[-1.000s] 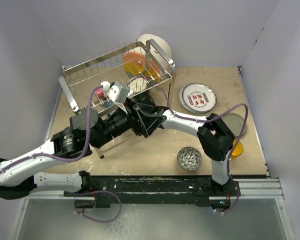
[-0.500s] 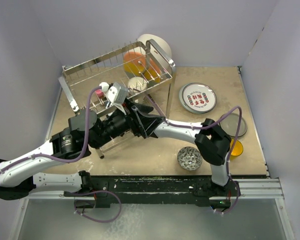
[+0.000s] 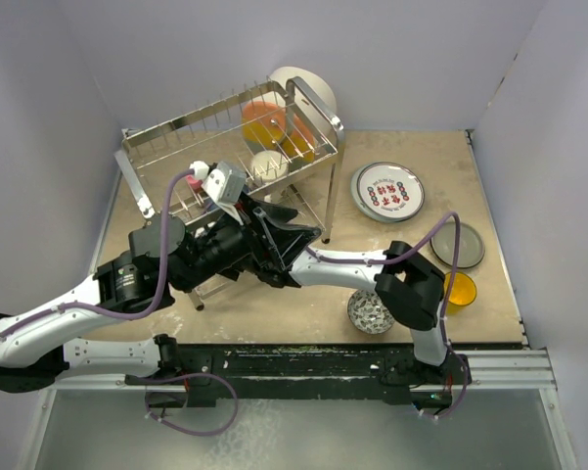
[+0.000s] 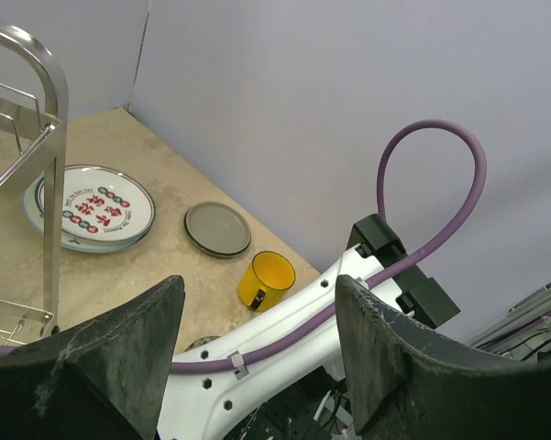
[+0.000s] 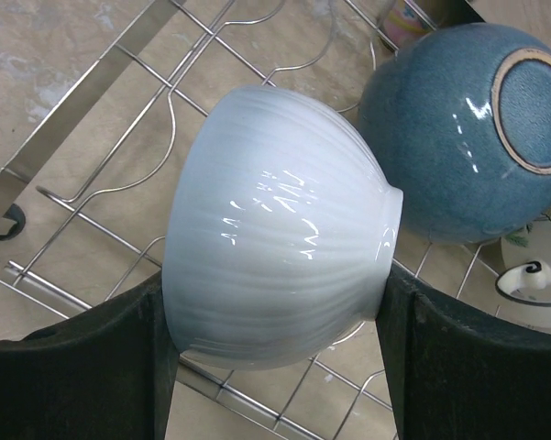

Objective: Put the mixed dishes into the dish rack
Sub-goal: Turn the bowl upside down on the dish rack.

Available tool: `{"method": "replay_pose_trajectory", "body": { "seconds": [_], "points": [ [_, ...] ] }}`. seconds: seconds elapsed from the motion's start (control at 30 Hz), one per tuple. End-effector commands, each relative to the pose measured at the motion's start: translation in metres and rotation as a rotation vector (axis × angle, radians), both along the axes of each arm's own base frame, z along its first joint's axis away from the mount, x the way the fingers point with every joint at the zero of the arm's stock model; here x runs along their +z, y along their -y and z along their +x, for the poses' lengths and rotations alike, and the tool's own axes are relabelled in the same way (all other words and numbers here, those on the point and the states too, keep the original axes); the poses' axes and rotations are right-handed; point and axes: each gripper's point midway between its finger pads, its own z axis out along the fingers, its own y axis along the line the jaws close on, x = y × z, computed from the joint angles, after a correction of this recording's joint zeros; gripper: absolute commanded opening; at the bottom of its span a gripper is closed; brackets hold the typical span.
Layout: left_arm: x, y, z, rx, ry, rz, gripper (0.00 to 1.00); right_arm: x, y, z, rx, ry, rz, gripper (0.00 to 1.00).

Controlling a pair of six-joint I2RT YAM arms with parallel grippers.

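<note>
In the right wrist view a white ribbed bowl [image 5: 275, 220] lies on its side on the dish rack's [image 5: 101, 87] wires. My right gripper [image 5: 275, 307] is shut on it, a finger against each side. A dark blue bowl [image 5: 458, 137] rests upside down beside it. My left gripper [image 4: 258, 293] is open and holds nothing; through its gap I see the right arm's white link. On the table are a yellow cup [image 3: 462, 290], a grey plate [image 3: 460, 245], a red-lettered plate [image 3: 387, 191] and a small patterned bowl [image 3: 370, 311]. From above, both grippers crowd the rack's [image 3: 176, 132] lower front.
Orange dishes [image 3: 264, 119] stand in the rack's upper tier with a small cream cup [image 3: 267, 164] below them. A large white plate [image 3: 308, 86] leans behind the rack. The right arm's link [image 3: 347, 262] crosses the table in front of the rack. Walls enclose three sides.
The right arm's elbow has folded back toward the near edge, drawing its wrist slightly nearer. The left arm barely moved. The cream cup in the rack is still in view.
</note>
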Motion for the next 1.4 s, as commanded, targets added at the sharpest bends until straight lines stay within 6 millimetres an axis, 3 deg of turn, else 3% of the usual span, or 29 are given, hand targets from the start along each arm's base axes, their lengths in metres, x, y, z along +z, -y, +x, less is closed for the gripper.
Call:
{"method": "replay_pose_trajectory", "body": {
  "seconds": [0.0, 0.47, 0.57, 0.6, 1.37],
  "points": [
    [0.013, -0.010, 0.000, 0.015, 0.014, -0.041, 0.70, 0.050, -0.023, 0.009, 0.007, 0.111, 0.109, 0.56],
    [0.009, -0.010, 0.000, 0.013, 0.006, -0.038, 0.70, 0.049, -0.030, -0.002, 0.041, 0.091, 0.079, 0.84],
    [0.007, -0.009, -0.001, 0.010, 0.002, -0.035, 0.70, 0.048, -0.031, -0.002, 0.038, 0.088, 0.080, 0.93],
    [0.007, -0.009, -0.001, 0.010, 0.001, -0.035, 0.70, 0.047, -0.031, -0.002, 0.037, 0.084, 0.079, 0.99],
    [0.007, -0.015, -0.004, 0.004, -0.014, -0.050, 0.69, 0.060, -0.043, -0.034, 0.158, -0.045, 0.159, 1.00]
  ]
}}
